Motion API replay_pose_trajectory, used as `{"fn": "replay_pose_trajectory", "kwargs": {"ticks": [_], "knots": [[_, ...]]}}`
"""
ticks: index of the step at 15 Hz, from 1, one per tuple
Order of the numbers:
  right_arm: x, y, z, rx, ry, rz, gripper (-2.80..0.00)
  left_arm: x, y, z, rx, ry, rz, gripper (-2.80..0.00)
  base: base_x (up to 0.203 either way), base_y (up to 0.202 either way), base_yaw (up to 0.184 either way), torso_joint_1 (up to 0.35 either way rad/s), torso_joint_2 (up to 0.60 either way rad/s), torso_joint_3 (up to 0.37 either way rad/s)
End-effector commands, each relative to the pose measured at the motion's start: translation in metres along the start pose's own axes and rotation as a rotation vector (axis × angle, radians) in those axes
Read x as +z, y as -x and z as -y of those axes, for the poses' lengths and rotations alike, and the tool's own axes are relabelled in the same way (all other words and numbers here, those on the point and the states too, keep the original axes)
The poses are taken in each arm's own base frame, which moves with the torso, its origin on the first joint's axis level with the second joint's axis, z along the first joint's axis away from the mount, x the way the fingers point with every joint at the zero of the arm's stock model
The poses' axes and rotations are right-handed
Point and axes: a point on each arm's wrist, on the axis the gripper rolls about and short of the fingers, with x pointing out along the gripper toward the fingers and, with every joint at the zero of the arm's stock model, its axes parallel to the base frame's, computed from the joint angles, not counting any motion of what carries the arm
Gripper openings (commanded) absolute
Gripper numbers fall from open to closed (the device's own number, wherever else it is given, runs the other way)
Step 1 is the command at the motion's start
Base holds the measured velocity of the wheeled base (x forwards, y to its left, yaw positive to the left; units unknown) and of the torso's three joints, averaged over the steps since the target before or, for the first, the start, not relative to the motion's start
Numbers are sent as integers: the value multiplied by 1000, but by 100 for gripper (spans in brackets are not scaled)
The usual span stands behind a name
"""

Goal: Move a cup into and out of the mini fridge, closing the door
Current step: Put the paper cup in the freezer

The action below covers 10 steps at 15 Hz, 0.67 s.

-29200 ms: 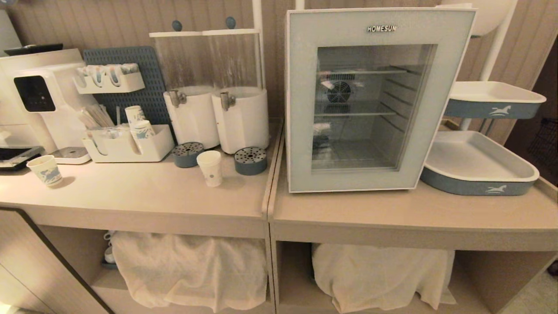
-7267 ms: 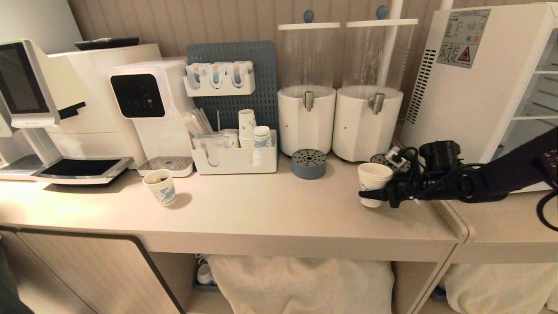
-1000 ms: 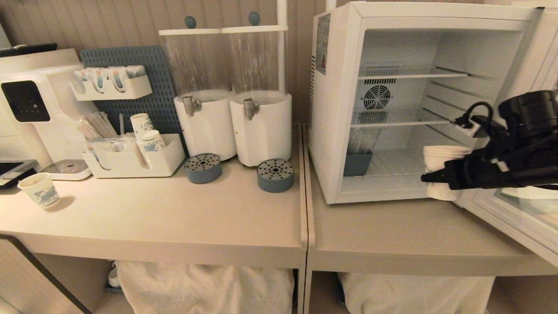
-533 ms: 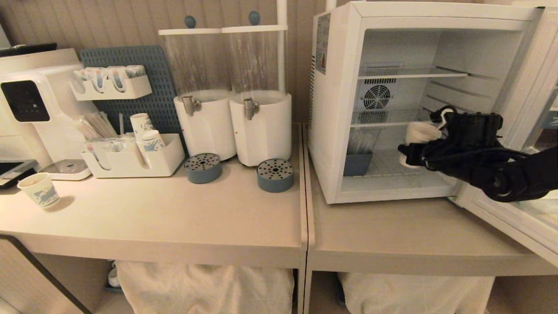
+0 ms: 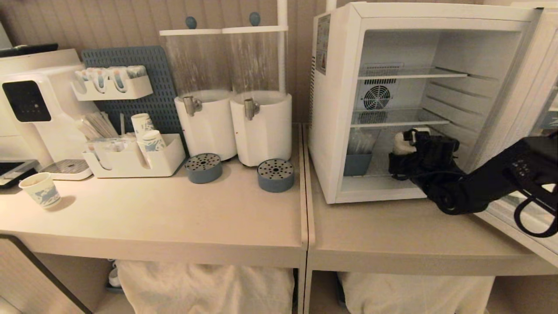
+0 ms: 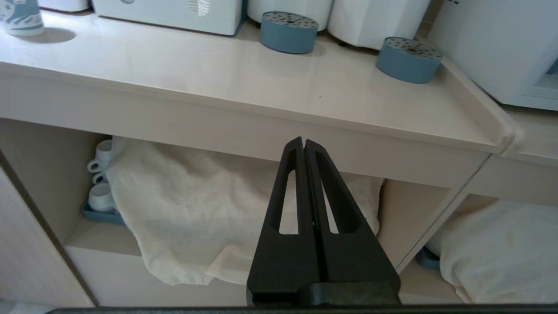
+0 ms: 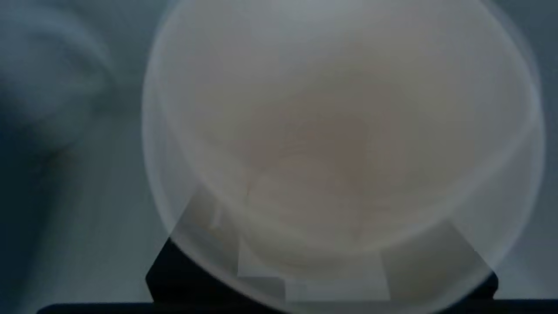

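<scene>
Beige ribbed wall panelling behind; two pale desk (image 5: pixel 174 218) units abutting, white cloths on the shelves beneath. Mini fridge (image 5: pixel 333 131) on the right unit, door (image 5: pixel 514 213) swung open to the right. Right pincer (image 5: pixel 399 161) inside the lower compartment, grasping the cup (image 5: pixel 402 143). Left pincer (image 6: pixel 304 146) clenched, empty, in front of the desk edge. Two white dispensers (image 5: pixel 235 126) left of the fridge.

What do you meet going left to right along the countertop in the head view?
Short printed paper cup → white organizer tray → two white dispensers → mini fridge → cup held by the right gripper inside it → open door.
</scene>
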Motion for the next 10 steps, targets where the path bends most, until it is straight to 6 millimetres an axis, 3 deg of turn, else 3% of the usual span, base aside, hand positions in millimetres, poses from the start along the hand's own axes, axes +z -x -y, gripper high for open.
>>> {"fn": "replay_pose_trajectory", "kwargs": {"ticks": [1, 5, 10], "knots": [[-20, -19, -3, -1, 15, -70, -280, 0, 0, 0, 0, 1, 1, -280, 0, 0, 0, 0, 0, 0], [-40, -41, -6, 0, 23, -138, -280, 0, 0, 0, 0, 1, 1, -280, 0, 0, 0, 0, 0, 0], [-47, -62, -8, -8, 24, -170, -280, 0, 0, 0, 0, 1, 1, -280, 0, 0, 0, 0, 0, 0]]}}
